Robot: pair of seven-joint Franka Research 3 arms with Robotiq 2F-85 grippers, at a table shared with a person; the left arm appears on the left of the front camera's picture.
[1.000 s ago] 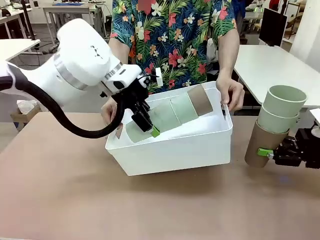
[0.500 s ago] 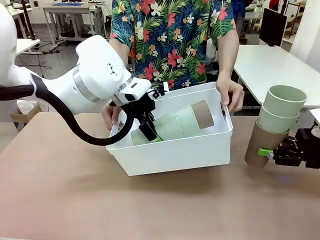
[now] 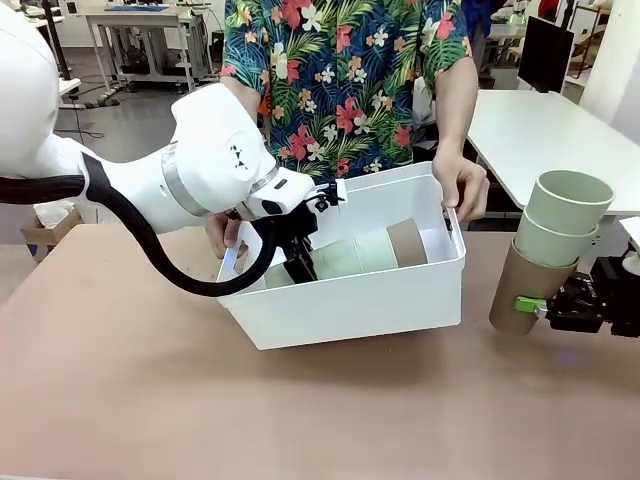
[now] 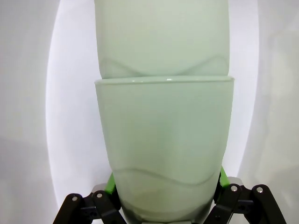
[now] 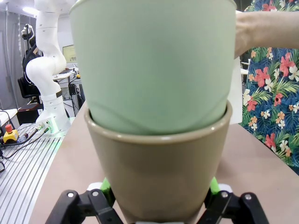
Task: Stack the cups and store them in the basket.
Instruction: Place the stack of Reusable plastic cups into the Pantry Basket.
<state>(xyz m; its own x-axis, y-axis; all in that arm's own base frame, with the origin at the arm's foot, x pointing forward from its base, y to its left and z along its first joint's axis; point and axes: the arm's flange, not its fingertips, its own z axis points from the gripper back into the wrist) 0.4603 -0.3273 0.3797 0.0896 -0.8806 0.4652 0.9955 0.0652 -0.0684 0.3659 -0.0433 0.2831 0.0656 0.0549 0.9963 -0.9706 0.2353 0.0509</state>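
My left gripper [image 3: 298, 262] is down inside the white basket [image 3: 350, 305], which sits on the table [image 3: 200, 400] in front of the person. Its fingers pinch the base end of a stack of three cups [image 3: 370, 250] lying on its side in the basket: a mint cup at my end, a second mint cup nested in it, and a brown cup [image 3: 407, 242] at the far end, its open mouth facing the basket's right wall. In the left wrist view the left gripper [image 4: 166, 196] has a green pad on each side of the held mint cup [image 4: 163, 149], with the next mint cup [image 4: 163, 37] sitting inside its rim and the white basket wall [image 4: 28, 93] behind.

The person's hands are on the basket: one hand [image 3: 462, 185] grips the far right corner of the rim, and the other hand [image 3: 222, 232] is at the left end, partly hidden behind my left arm.

My right gripper [image 3: 545, 305] is well to the right of the basket, at the table's edge. Its fingers clamp the lower part of a brown bottom cup [image 3: 520, 290], which carries two mint cups [image 3: 560, 215] nested inside it; this second stack tilts, mouths up and to the right. In the right wrist view the right gripper [image 5: 159, 196] has its green pads pressed against both sides of the brown bottom cup [image 5: 159, 172], with a mint cup [image 5: 154, 60] rising out of it.
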